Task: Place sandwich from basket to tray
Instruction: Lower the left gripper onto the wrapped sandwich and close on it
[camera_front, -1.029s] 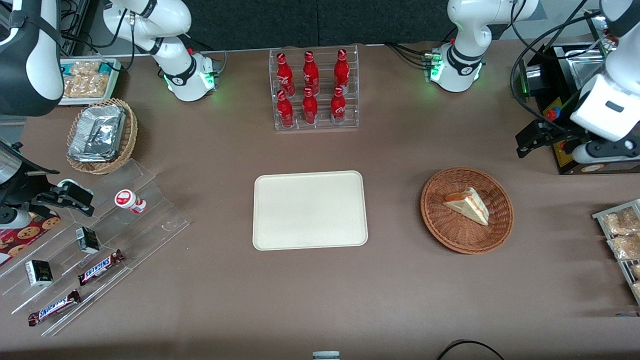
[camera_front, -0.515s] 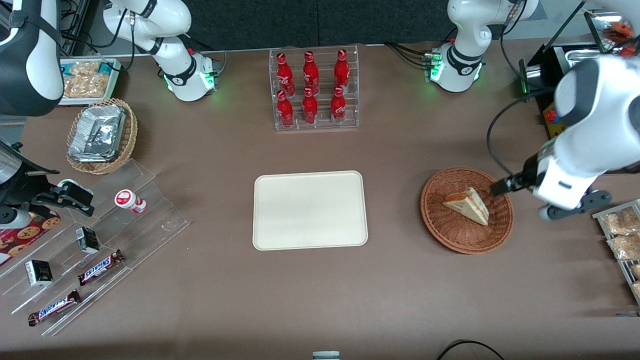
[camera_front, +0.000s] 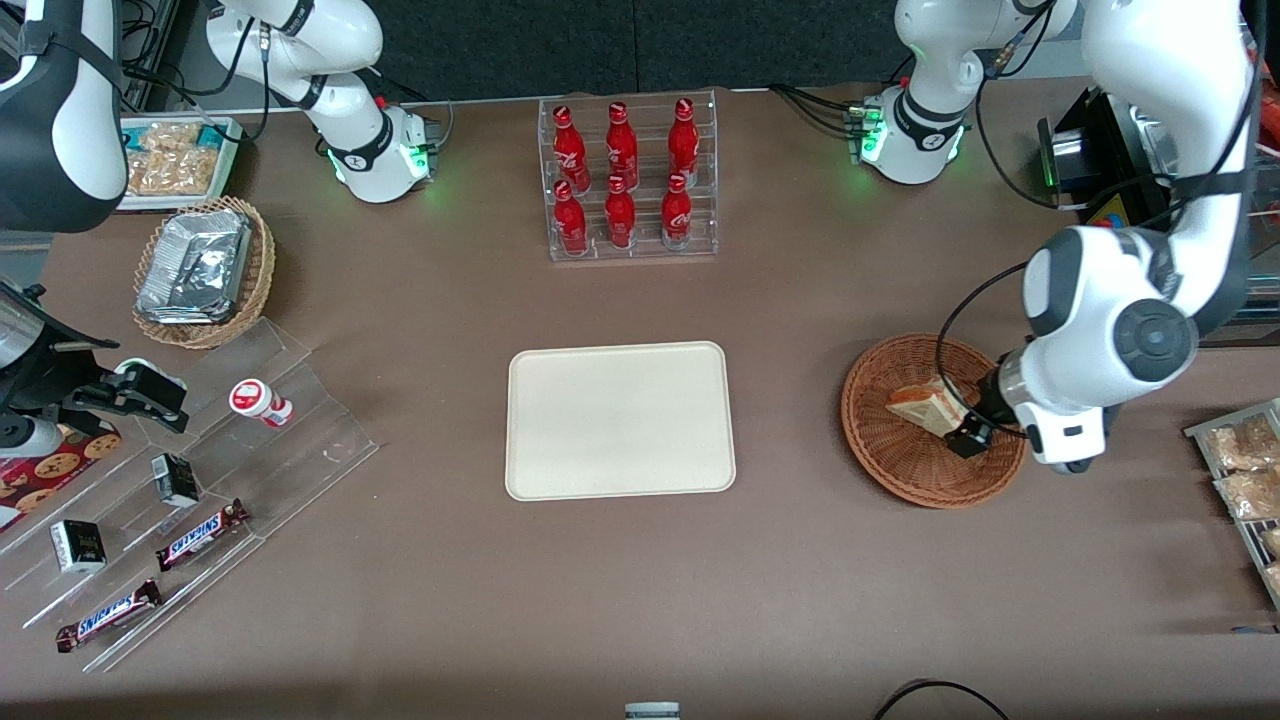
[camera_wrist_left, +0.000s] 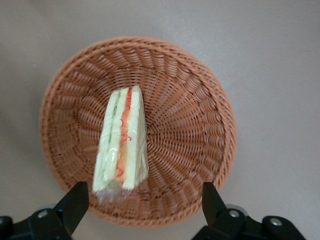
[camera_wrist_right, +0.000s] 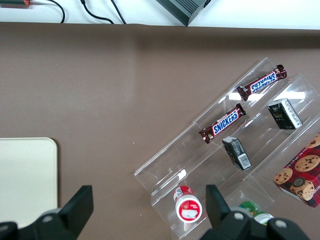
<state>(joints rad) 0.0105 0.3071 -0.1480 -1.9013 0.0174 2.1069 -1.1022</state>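
**Gripper spread above the sandwich in its basket**

Over the round reddish-brown woven wicker basket (camera_front: 933, 420) hangs the left arm's black two-finger gripper (camera_front: 968, 437), its fingers (camera_wrist_left: 75, 202) spread wide apart and holding nothing. The small triangular sandwich (camera_front: 925, 408) of pale white bread lies inside the basket (camera_wrist_left: 137, 130); the wrist view shows it standing on edge, orange-red and green filling layers (camera_wrist_left: 122, 142) facing the camera, wrapped in clear film. One fingertip sits near the sandwich's wide end, the other well clear of it, neither touching. The flat cream-coloured rectangular plastic tray (camera_front: 620, 420) lies bare at the table's middle, well apart from the basket, toward the parked arm's end. A clear rack of red bottles (camera_front: 628, 178) stands farther from the front camera than the tray.
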